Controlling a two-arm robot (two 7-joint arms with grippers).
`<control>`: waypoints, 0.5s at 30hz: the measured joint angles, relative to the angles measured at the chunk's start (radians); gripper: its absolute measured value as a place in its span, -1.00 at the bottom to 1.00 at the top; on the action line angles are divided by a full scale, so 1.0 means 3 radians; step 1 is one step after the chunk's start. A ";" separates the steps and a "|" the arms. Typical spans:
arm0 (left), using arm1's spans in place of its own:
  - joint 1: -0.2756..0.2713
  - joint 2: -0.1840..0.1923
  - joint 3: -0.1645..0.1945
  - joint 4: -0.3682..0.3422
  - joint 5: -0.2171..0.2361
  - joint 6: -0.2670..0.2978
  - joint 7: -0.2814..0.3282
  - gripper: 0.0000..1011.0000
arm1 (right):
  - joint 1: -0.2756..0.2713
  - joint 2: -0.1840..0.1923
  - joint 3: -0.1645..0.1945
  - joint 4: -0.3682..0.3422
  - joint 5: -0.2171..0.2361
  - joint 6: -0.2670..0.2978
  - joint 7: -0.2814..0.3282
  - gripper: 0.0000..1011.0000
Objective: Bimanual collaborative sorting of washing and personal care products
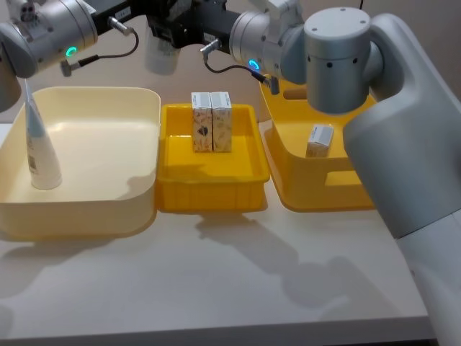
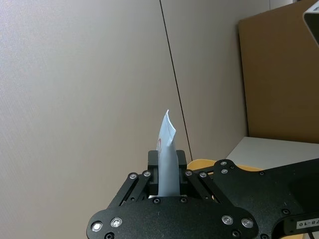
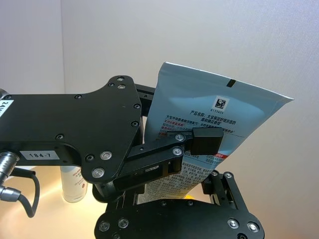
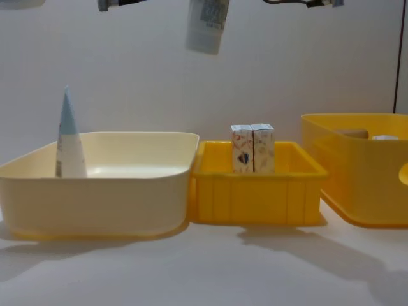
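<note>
A pale blue-and-white tube (image 1: 162,59) hangs cap down, high above the gap between the cream bin and the yellow tray, and in the chest view the tube (image 4: 207,25) is near the top. Both grippers meet on it. My left gripper (image 2: 167,167) is shut on its flat upper part, and the crimped end (image 2: 168,124) sticks out past the fingers. My right gripper (image 3: 169,191) is shut on the tube (image 3: 214,109) lower down, while a left finger (image 3: 207,141) presses its printed face. In the head view the left gripper (image 1: 155,25) and right gripper (image 1: 184,32) sit side by side.
Another tube (image 1: 39,144) stands upright in the cream bin (image 1: 94,216) at left. Two patterned boxes (image 1: 211,122) stand together in the yellow tray (image 1: 209,198) in the middle. A small box (image 1: 320,140) lies in the yellow basket (image 1: 317,194) at right. Bare table lies in front.
</note>
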 joint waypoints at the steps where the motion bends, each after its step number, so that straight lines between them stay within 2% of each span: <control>1: 0.0000 0.0000 0.0000 0.0000 0.0000 0.0000 0.0000 -0.61 | 0.0000 0.0000 0.0000 0.0000 0.0000 0.0000 0.0000 0.19; 15: 0.0000 0.0000 0.0000 0.0000 0.0000 0.0000 0.0000 -0.61 | 0.0000 0.0000 0.0000 0.0000 0.0000 0.0000 0.0000 0.19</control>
